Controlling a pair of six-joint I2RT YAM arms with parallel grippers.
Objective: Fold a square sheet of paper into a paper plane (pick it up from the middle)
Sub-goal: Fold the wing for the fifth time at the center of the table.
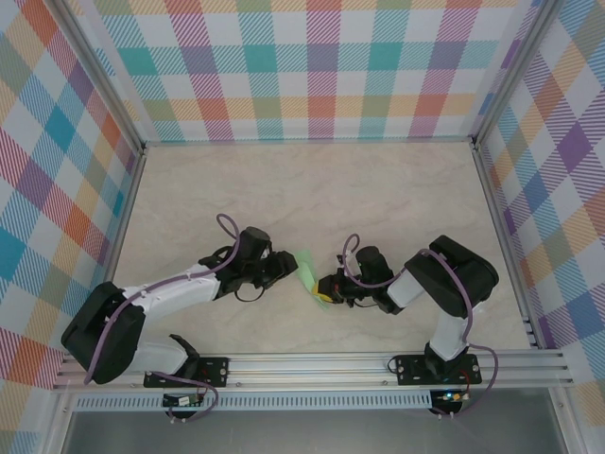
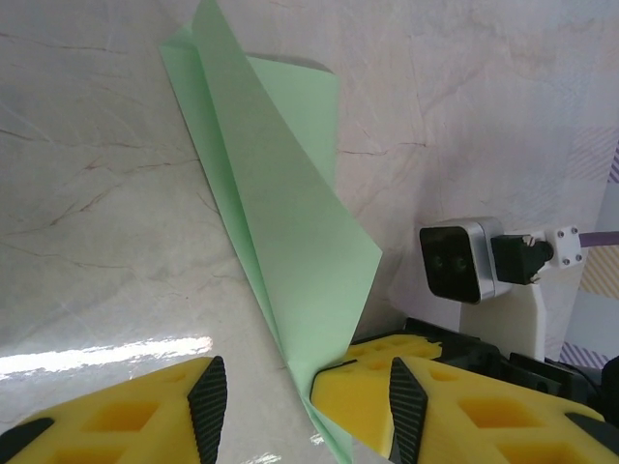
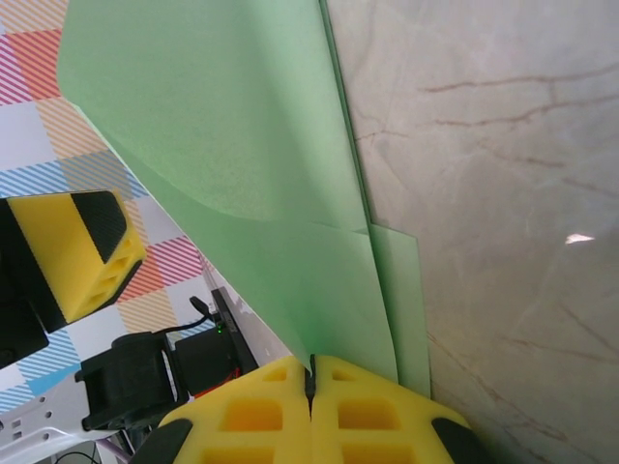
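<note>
**Right jaws pinch the green sheet; left jaws stand apart, clear of it**

The right gripper has its jaws pressed together on the near edge of a thin pale mint-green sheet of paper, creased into long overlapping flaps. No gap shows between its yellow fingers other than the paper itself. From that pinch the sheet rises and spreads away, one flap curling free, a narrower layer lying beside it towards the pale marble-patterned counter.

The left gripper has its jaws roughly half open. The sheet lies beyond them and tapers to a point at the far end. The right gripper's yellow fingertips are also beyond the open jaws, clamped on the paper a short way from the left gripper's right-hand pad. Neither left pad touches the sheet. The right arm's white wrist camera shows just beyond.

From above, the two grippers meet near the middle of the counter, left gripper and right gripper close together, with the sheet between them.
</note>
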